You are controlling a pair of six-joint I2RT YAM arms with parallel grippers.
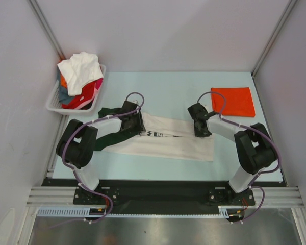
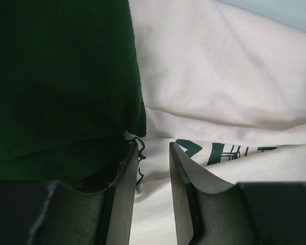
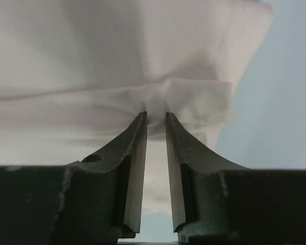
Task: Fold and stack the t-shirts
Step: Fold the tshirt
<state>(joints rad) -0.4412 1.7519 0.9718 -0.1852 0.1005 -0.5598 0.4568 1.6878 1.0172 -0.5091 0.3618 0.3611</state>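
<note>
From above, the soft cream t-shirt (image 1: pixel 178 145), dark green at shoulder and sleeve, lies as a long flat band across the middle of the pale blue tabletop (image 1: pixel 168 92). The left end effector (image 1: pixel 138 125) sits on its 9 o'clock end and the right end effector (image 1: pixel 201 131) near its 3 o'clock end. A flat, squarely folded orange-red t-shirt (image 1: pixel 234 101) rests at 2 o'clock, and a rumpled heap of t-shirts (image 1: pixel 81 69), white over red and pink, fills the white slotted plastic basket (image 1: pixel 53 104) at 10 o'clock. In the left wrist view, the left end effector (image 2: pixel 153 148) has its fingers close together at the border where the ribbed dark green sleeve (image 2: pixel 56 66) meets the smooth cream t-shirt (image 2: pixel 219 76) and its small dark print (image 2: pixel 229 152); I cannot tell whether cloth is caught. In the right wrist view, the right end effector (image 3: pixel 156 116) is partly open at a puckered ridge of the cream t-shirt (image 3: pixel 92 61), layered edges showing toward 1 o'clock beside bare tabletop (image 3: pixel 285 102). The step looks like a crosswise fold. It would go best with both ends lifted level, every layer held, and the limp cloth kept taut so that no crease drags.
</note>
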